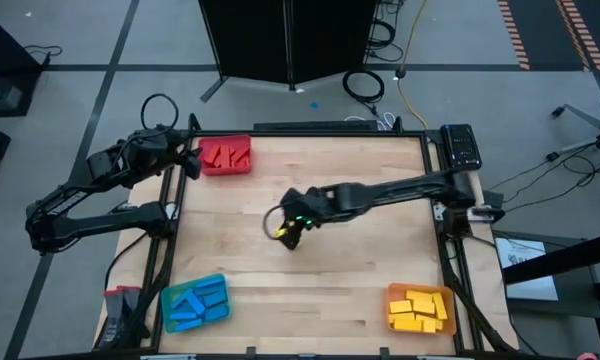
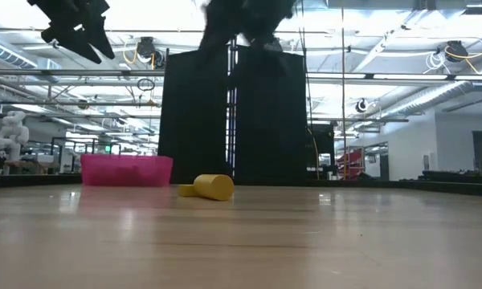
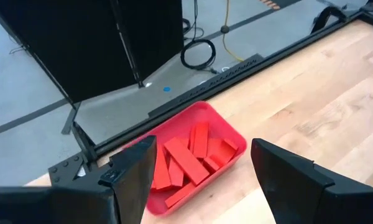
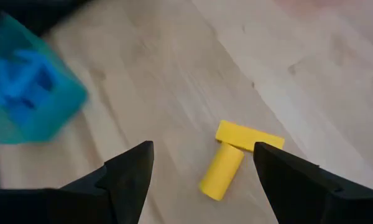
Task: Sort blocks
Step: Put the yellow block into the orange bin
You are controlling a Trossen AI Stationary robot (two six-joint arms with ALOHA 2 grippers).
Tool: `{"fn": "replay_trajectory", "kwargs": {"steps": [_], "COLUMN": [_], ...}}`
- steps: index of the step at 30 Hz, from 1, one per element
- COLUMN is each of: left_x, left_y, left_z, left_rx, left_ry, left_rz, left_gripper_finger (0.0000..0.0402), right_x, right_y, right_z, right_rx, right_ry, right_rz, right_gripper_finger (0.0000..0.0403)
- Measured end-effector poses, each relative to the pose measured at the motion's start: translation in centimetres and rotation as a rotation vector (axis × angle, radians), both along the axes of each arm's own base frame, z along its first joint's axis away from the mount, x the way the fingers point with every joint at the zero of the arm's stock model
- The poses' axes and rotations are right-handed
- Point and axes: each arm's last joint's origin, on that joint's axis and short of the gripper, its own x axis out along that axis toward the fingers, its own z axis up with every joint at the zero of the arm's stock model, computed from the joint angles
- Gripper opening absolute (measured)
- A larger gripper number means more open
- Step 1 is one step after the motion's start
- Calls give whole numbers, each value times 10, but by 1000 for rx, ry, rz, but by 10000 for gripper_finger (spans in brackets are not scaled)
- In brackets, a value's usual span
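Two yellow blocks [image 4: 231, 159], a flat bar touching a round piece, lay mid-worktop [image 1: 360, 270] with bare wood all round. The right gripper [image 4: 202, 171] hung over them, jaws spread and empty. The left gripper [image 3: 202, 180], jaws likewise spread, hovered above the red tray [image 3: 193, 155] at the far left corner.

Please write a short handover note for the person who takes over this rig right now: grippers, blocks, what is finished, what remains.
Left gripper: open, empty, above the red tray.
Right gripper: open, empty, over mid-table above the last loose yellow pieces, a flat block and a cylinder touching it.
Done: red blocks in red tray, blue blocks in blue tray, yellow blocks in orange tray.
Left: move the loose yellow pieces to the orange tray.
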Motion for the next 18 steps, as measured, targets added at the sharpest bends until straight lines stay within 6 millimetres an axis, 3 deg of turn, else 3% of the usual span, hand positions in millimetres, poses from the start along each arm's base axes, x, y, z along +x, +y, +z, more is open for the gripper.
{"fn": "replay_trajectory", "kwargs": {"steps": [6,11,18], "left_x": [-1,-1,-1], "left_y": [-1,-1,-1], "left_z": [-1,-1,-1], "left_rx": [-8,1,3], "left_ry": [14,24,29], "left_rz": [0,-10,-15], "left_gripper_finger": [267,267,267], "right_x": [27,42,46], "right_y": [-3,-3,0], "right_z": [-29,-46,-81], "right_rx": [-23,3,71], "right_ry": [267,339,469], "right_rz": [-6,-60,-59], "right_gripper_finger": [272,272,272]}}
